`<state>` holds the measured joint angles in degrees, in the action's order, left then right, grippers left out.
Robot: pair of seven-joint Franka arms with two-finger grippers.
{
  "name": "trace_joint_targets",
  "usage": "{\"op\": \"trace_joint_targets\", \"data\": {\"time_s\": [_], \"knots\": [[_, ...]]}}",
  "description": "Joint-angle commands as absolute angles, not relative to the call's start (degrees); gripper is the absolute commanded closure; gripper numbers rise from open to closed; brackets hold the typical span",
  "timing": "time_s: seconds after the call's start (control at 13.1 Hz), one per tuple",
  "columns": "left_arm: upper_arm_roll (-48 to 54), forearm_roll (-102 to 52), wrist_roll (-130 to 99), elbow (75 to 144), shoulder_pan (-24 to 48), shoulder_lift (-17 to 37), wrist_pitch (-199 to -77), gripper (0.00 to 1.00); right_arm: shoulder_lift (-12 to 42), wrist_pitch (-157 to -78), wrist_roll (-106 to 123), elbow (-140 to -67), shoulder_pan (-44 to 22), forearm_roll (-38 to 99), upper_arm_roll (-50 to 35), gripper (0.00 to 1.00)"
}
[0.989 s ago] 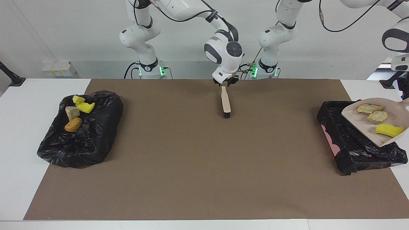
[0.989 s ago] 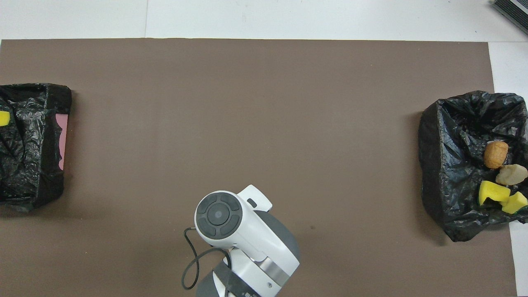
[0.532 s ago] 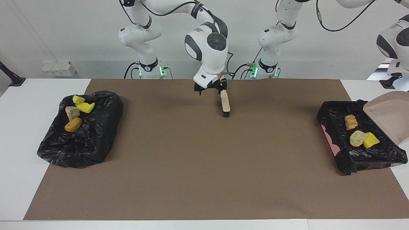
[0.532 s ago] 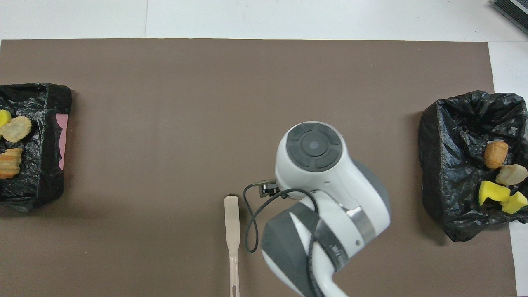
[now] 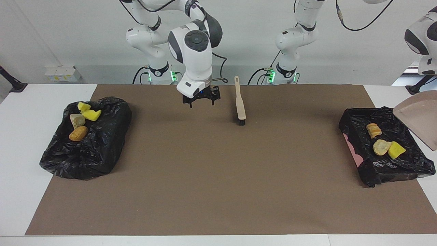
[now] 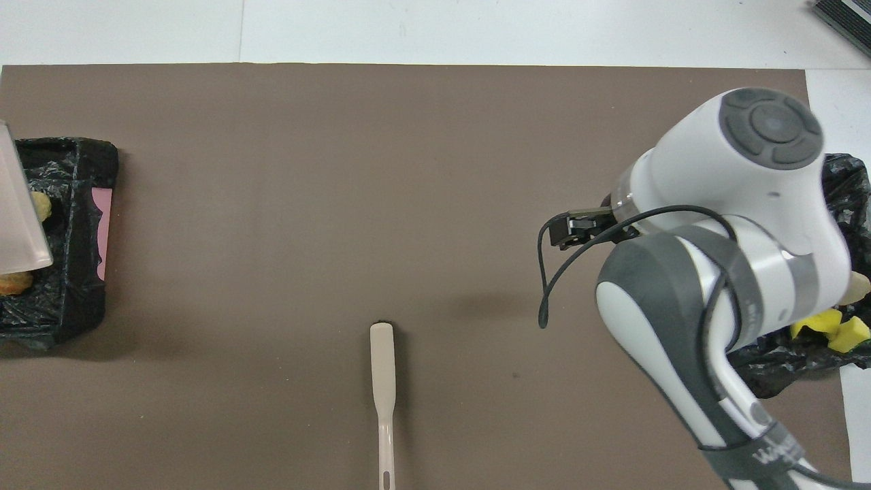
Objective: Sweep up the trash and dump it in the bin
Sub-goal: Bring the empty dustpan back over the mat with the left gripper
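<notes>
The bin (image 5: 355, 121), a pink box lined with black plastic, stands at the left arm's end of the mat. In it lie three pieces of trash: an orange-brown one (image 5: 374, 130), a cream one (image 5: 381, 147) and a yellow one (image 5: 396, 149). The beige dustpan (image 5: 418, 123) hangs tilted and empty over the bin, below the left arm. Its handle and my left gripper are out of frame. My right gripper (image 5: 202, 100) hovers open and empty over the mat, beside the beige brush (image 5: 240, 102). The brush (image 6: 382, 381) lies flat on the mat.
A crumpled black bag (image 5: 92, 150) lies at the right arm's end of the mat. On it sit yellow scraps (image 5: 88, 112), a cream one (image 5: 77, 120) and an orange-brown lump (image 5: 78, 133). The brown mat (image 5: 218, 177) covers most of the table.
The three scraps slid off the dustpan into the bin, and the dustpan tipped further and drew back. My right gripper left the brush and moved toward the right arm's end.
</notes>
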<state>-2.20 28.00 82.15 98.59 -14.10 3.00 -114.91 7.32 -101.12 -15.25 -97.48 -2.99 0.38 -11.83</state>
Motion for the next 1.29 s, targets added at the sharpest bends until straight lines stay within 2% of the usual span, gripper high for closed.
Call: {"op": "trace_joint_targets", "data": {"time_s": [0.0, 0.15, 0.3, 0.68, 1.06, 1.22], "knots": [[-2.81, 21.90, 70.20, 98.96, -8.02, 3.42, -110.93, 1.00, 6.94, -101.25, -13.54, -97.38, 1.66, -0.88, -12.57, 0.00], [-2.81, 17.61, 56.06, 100.80, -2.49, 4.48, -110.57, 1.00, 7.03, -101.25, -8.11, -96.86, 2.55, -2.54, -11.61, 0.00], [-2.81, 11.20, 43.91, 101.07, 1.91, 5.45, -110.66, 1.00, 7.21, -100.46, -4.59, -93.01, 2.20, -3.16, -7.84, 0.00], [-2.81, 2.84, 10.70, 100.11, 15.54, 12.29, -113.54, 1.00, 6.68, -98.19, 0.96, -89.47, 1.76, -1.93, 0.52, 0.00], [-2.81, -3.92, -12.45, 96.68, 25.83, 19.15, -117.93, 1.00, 0.19, -90.28, 0.09, -90.78, 1.76, -1.93, 1.85, 0.00], [-2.90, -4.75, -17.81, 95.98, 29.16, 20.64, -119.26, 1.00, -1.39, -90.44, -1.13, -93.15, 2.11, -1.15, 1.85, 0.00]]}}
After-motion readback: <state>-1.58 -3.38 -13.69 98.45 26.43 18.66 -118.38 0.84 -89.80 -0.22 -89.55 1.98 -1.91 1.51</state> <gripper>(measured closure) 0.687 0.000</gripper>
